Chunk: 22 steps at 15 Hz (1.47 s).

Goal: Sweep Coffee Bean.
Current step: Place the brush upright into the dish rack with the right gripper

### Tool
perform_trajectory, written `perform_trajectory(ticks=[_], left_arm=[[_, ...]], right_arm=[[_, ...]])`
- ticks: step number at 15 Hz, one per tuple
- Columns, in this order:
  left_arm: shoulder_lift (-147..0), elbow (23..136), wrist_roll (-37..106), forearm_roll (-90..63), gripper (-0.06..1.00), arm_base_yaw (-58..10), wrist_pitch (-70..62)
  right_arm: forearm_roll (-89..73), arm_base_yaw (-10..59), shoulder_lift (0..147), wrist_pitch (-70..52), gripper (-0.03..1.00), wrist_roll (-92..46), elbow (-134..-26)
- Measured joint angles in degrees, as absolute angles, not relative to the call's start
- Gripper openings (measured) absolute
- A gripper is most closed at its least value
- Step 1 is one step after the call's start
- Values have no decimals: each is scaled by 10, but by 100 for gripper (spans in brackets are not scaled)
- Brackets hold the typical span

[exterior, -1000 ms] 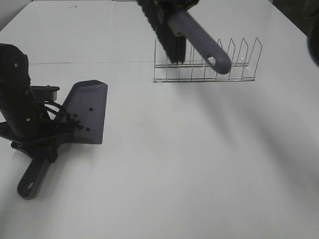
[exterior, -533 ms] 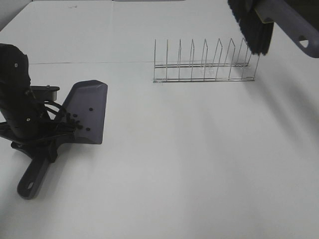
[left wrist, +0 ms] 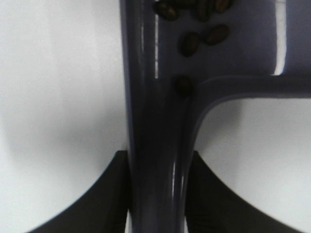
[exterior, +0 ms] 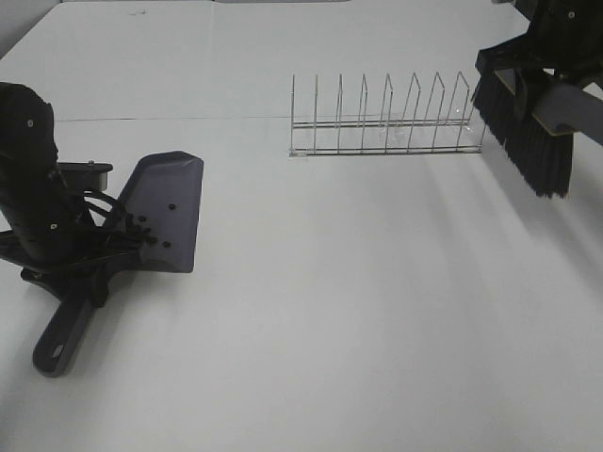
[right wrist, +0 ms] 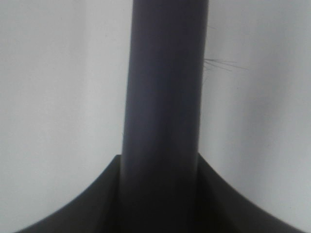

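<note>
The brush (exterior: pixel 528 141) has swung right past the rack (exterior: pixel 386 121). Beans (left wrist: pixel 188 43) lie in the dustpan (exterior: pixel 179 179), sweeping seemingly done; jaws pinch both handles.

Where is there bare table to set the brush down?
Bare table runs from the dustpan across to the brush, in front of the wire rack; also behind the rack. It is crowded only around the dustpan and left arm.

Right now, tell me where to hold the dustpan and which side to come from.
Take the dustpan by its handle, close behind the pan, from above: that narrow bar juts out free, slim enough to clamp, as the left claw shows. Keep it level; coffee beans lie inside.
</note>
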State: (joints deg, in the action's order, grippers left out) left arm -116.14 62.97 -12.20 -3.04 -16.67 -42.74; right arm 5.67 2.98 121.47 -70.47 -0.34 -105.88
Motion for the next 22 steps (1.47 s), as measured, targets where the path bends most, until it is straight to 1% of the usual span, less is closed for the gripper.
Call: perform_trajectory(ticks=[3, 5, 9, 11, 12, 16, 17, 21, 22], left_arm=[[-1161, 630, -122, -30, 26, -167, -427], [-1161, 630, -122, -30, 26, -167, -427], [-1161, 630, -122, -30, 26, -167, -427], [-1161, 630, -122, -30, 26, -167, -427], [-1161, 630, -122, -30, 26, -167, -427], [-1161, 630, -122, -30, 26, -167, -427], [-1161, 630, -122, -30, 26, -167, -427], [-1161, 630, -122, -30, 26, -167, -429], [-1161, 630, -122, -30, 26, -167, -429]], right_arm=[[57, 30, 1215, -679, 26, 7, -1023], [58, 30, 1219, -657, 26, 9, -1023], [75, 30, 1273, -649, 26, 11, -1049], [79, 30, 1299, -646, 26, 12, -1087], [79, 30, 1299, -646, 26, 12, -1087], [74, 24, 1369, -653, 26, 13, -1205], [49, 13, 1407, -663, 26, 10, -1256], [32, 7, 1438, -658, 26, 13, -1291], [37, 7, 1439, -648, 33, 14, -1291]])
